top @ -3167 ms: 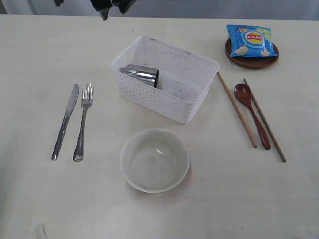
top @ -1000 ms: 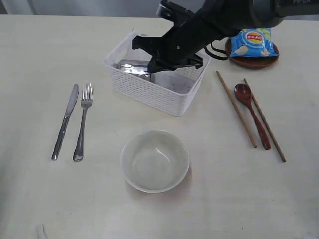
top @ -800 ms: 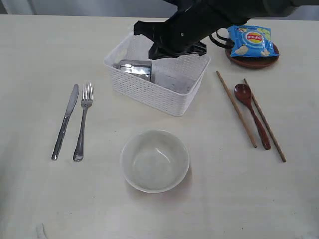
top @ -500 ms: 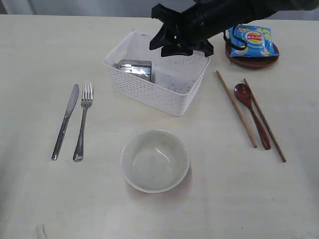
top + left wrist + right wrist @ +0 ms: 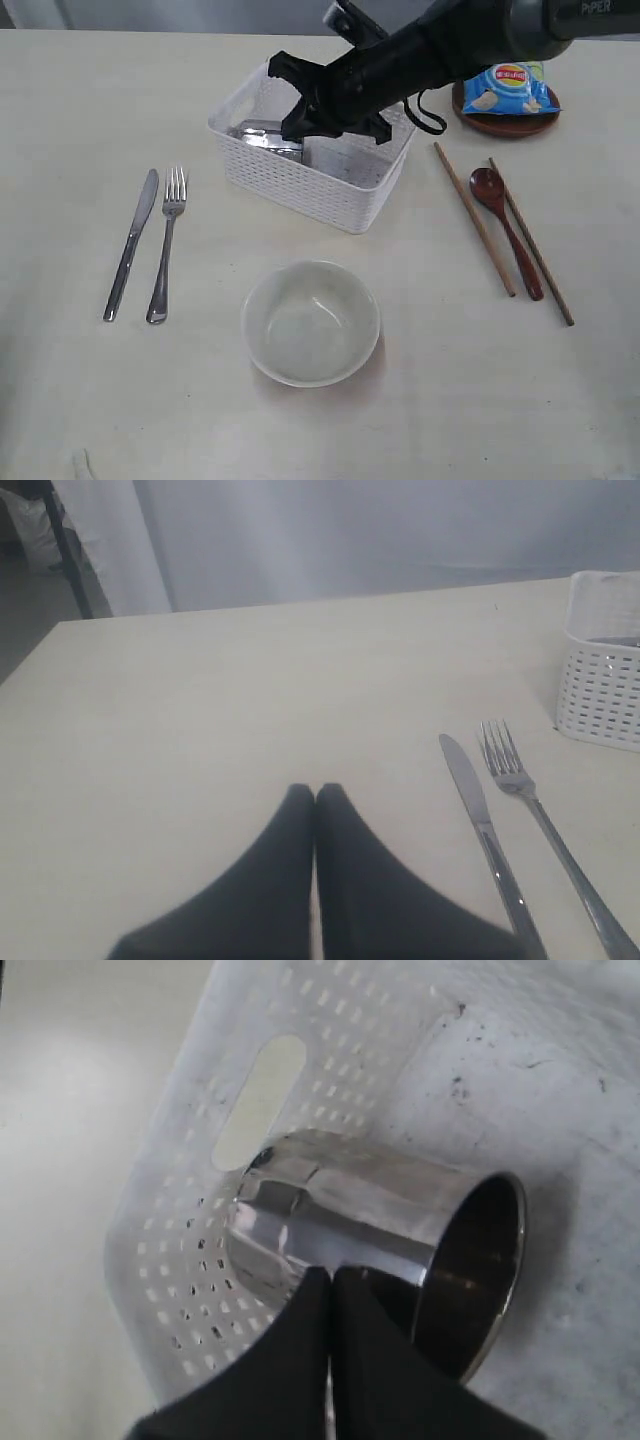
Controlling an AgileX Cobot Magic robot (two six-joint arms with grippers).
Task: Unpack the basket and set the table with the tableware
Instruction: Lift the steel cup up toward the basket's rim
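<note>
While the right hand (image 5: 331,1272) hangs inside the basket (image 5: 300,185), its fingers are pinched together on nothing, tips right over the steel cup (image 5: 370,1220), which lies on its side by the handle wall. The left hand (image 5: 315,790) is clenched too, well above the tabletop (image 5: 200,700), with the knife (image 5: 478,815) and fork (image 5: 520,780) close by.

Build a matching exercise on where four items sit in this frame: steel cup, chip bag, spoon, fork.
Things:
1. steel cup
2. chip bag
3. spoon
4. fork

Places:
A. between the chopsticks
B. on the brown plate
C. right beside the knife
D. on its side in the basket

Pairs: 1-D, 2-B, 3-A, 4-C
</note>
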